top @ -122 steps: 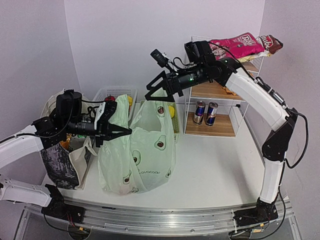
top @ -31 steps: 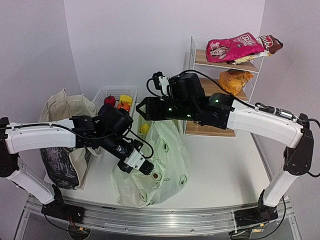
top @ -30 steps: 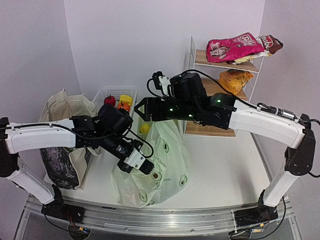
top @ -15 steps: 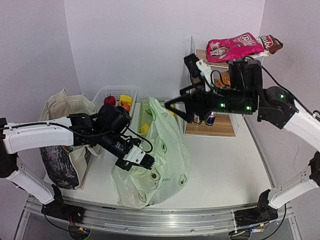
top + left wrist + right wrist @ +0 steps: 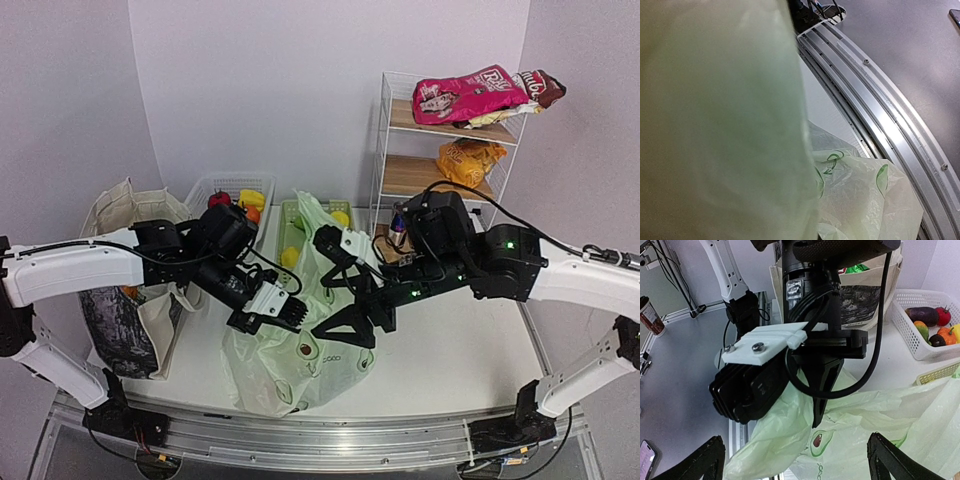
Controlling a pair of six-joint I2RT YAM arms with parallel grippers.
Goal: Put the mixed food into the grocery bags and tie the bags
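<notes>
Left gripper: fingers seemingly clamped on thin pale-green avocado-printed plastic bag; wrist view smothered by film.
Right gripper: fingers spread wide, just beside that bag.

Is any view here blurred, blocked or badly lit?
Left wrist: the plastic bag sits very close to the lens, a soft out-of-focus green mass over the left half; the metal rail beyond is sharp. Right wrist: sharp, evenly lit, no glare. Top external: sharp, even light, only soft shadows.
</notes>
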